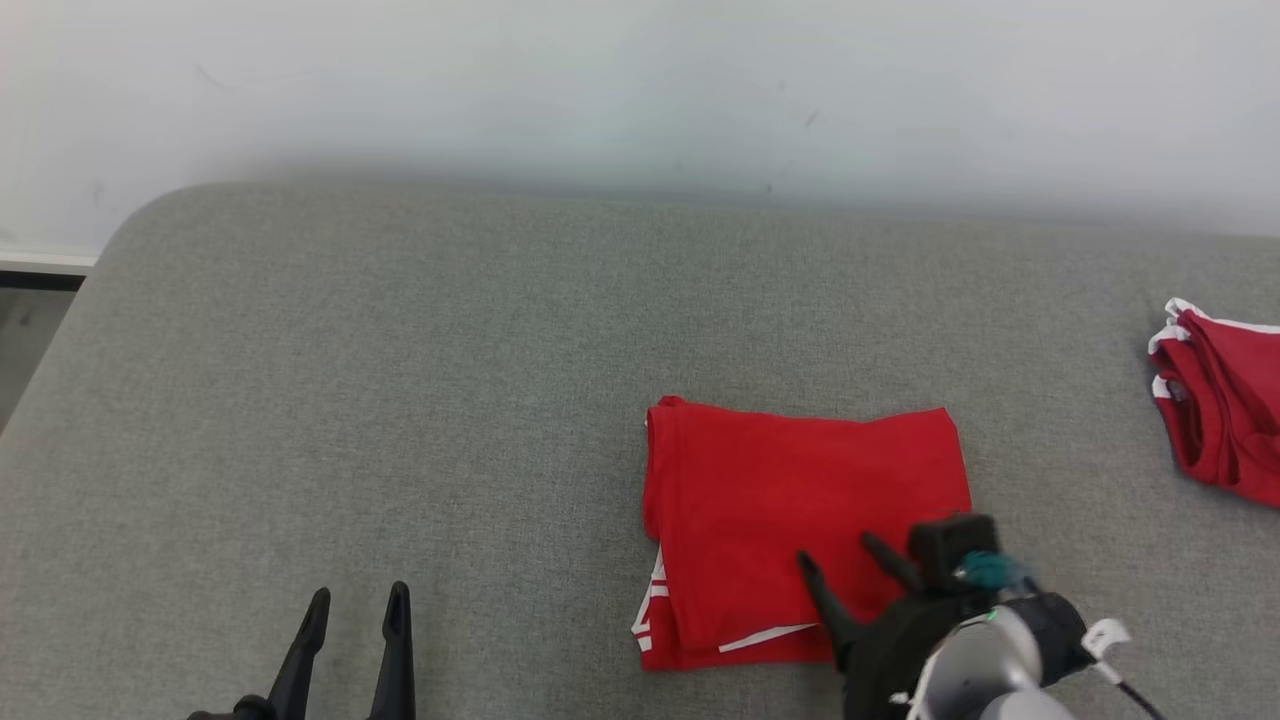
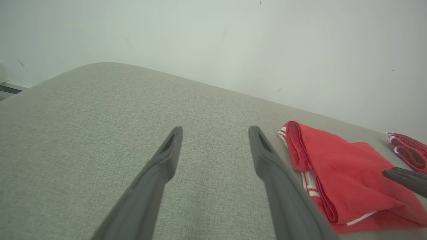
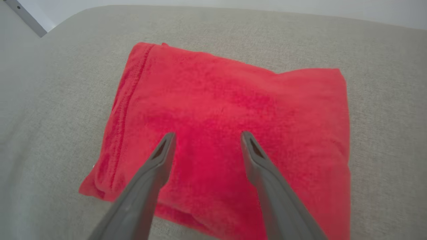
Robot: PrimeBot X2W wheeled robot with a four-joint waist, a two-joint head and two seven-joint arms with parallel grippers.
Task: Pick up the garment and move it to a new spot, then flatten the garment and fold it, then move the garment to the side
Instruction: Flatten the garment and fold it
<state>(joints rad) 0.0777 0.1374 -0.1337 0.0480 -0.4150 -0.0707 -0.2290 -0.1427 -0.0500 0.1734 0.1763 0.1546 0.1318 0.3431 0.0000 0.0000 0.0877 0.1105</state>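
Here our right gripper [image 1: 836,550] hangs over the near part of the folded red fabric garment with white trim [image 1: 800,490] — its two dark fingers spread wide, gripping nothing; whether the tips touch the cloth we cannot tell. The garment lies flat on the grey woven padded surface [image 1: 400,400], right of centre. Our left gripper [image 1: 360,592] sits well to the left, near us, fingers apart and empty. Another red bundle of cloth with white edging [image 1: 1215,400] lies at the right edge.

Dark two-fingered left gripper [image 1: 358,600] at lower left, fingers parted, pointing up-frame. Right gripper [image 1: 838,553] at lower right on a pale forearm [image 1: 985,662], fingers spread.
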